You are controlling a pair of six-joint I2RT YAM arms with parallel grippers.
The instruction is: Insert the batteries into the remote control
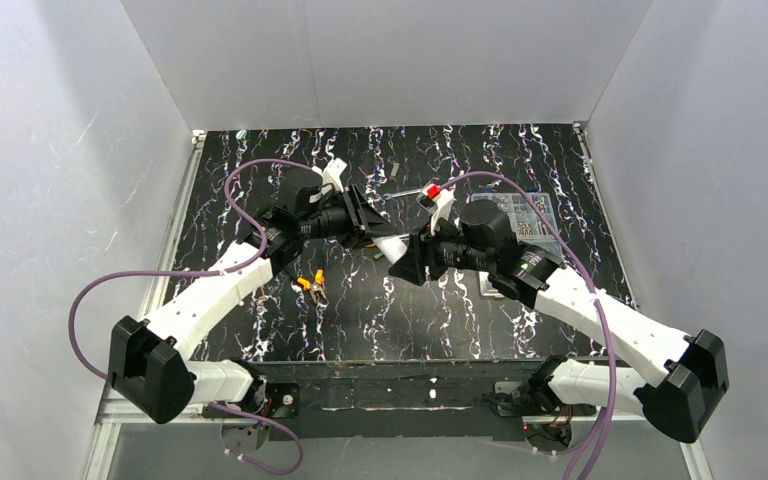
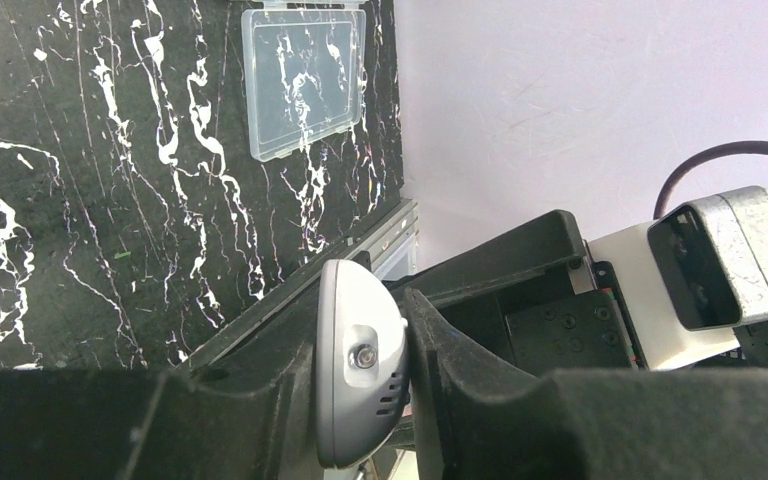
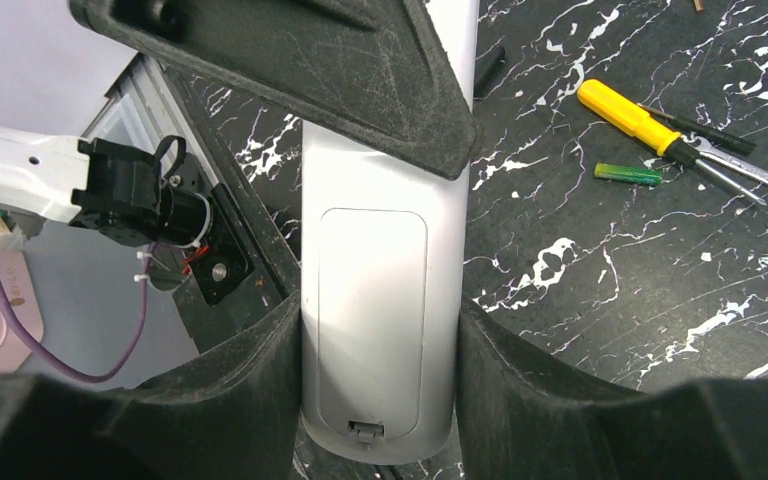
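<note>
Left wrist view is showing the left gripper (image 2: 360,335) clamping tight on the remote control (image 2: 350,420) at its rounded end. The right gripper (image 3: 380,320), jaws partly apart, is squeezing the remote's long sides, with its back cover facing the wrist camera. One green battery (image 3: 628,175) is lying right of those jaws, beside a yellow-handled screwdriver (image 3: 625,112).

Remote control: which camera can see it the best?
The right wrist view: the remote control fills the middle, its back facing the camera. The left wrist view shows only one rounded end. The top view shows just a small white sliver.
</note>
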